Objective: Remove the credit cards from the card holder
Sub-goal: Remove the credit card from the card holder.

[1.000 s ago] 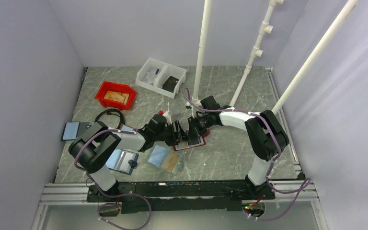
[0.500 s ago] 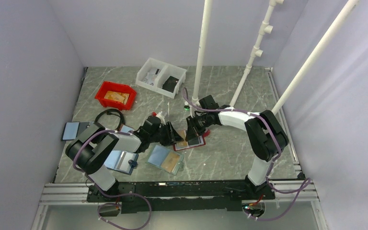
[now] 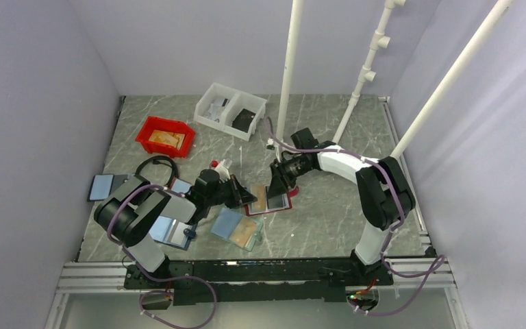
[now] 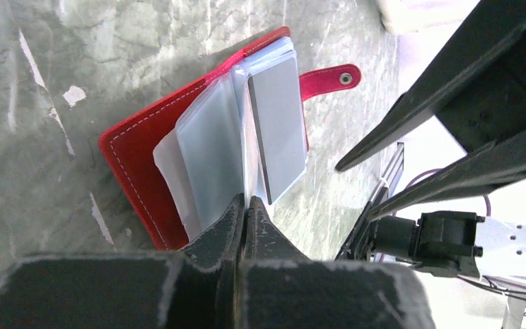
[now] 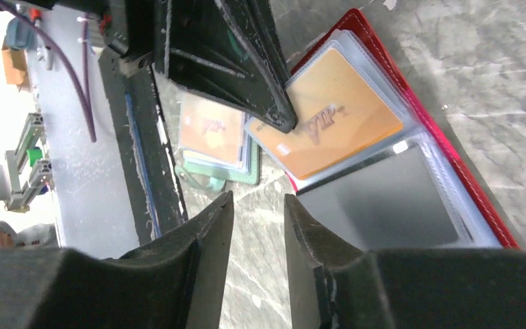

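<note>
My left pincer (image 4: pixel 243 204) is pressed together, its tip at the near edge of the clear sleeves (image 4: pixel 209 151) in the red card holder (image 4: pixel 133 154). I cannot tell whether it nips a sleeve. The holder lies open on the desk (image 4: pixel 34 103). My right pincer (image 5: pixel 259 219) is slightly spread and empty, near the holder's orange card (image 5: pixel 332 120) and grey card (image 5: pixel 383 199).

The left tool (image 4: pixel 245 203) is closed; right tool (image 5: pixel 258 203) slightly parted.
</note>
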{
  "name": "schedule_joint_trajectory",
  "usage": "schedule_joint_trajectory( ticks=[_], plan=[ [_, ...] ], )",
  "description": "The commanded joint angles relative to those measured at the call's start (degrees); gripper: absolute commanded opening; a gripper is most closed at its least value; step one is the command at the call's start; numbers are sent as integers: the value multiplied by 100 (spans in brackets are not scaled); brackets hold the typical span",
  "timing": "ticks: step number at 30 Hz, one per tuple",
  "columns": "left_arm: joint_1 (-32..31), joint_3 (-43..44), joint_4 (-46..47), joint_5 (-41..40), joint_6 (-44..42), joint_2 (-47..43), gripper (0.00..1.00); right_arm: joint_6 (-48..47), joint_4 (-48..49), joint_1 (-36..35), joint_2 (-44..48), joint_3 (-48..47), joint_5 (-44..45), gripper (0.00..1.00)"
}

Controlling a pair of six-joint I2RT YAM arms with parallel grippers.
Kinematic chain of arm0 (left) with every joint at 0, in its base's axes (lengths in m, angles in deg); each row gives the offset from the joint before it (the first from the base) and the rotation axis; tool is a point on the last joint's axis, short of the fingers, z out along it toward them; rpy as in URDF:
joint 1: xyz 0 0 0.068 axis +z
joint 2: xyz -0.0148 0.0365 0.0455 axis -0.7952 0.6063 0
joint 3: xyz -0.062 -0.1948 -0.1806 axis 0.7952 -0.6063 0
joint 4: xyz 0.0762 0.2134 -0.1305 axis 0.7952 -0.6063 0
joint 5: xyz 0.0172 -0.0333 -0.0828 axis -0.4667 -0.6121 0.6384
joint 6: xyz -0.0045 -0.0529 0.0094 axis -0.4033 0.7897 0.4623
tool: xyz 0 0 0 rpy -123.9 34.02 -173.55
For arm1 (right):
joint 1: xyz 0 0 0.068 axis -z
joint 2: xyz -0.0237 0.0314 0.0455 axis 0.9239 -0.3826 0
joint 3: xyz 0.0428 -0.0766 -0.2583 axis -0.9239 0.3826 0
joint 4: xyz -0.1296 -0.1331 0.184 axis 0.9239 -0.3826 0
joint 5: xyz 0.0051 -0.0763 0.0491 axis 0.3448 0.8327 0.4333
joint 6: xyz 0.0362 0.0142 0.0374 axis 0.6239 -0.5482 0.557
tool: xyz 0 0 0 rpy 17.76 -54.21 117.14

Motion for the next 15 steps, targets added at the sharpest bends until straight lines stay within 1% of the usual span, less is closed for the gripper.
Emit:
schedule_joint_trajectory(
  ticks=[1,2,6,8,15],
  plan=[
    [35,-110,1185,441,-364,-17,0,-1050,-545,377,459,-139,-1137,39],
    [35,-89,1271,504,-403,-27,0,-1073,-536,389,550,-121,-1216,41],
    [27,-65,1601,683,-496,-84,0,-970,-435,407,658,-68,-1292,44],
    [27,-130,1921,715,-489,-138,0,-915,-447,421,597,-77,-1299,44],
    [27,-285,2609,872,-387,-259,0,-726,-306,507,630,-23,-1216,45]
  ],
)
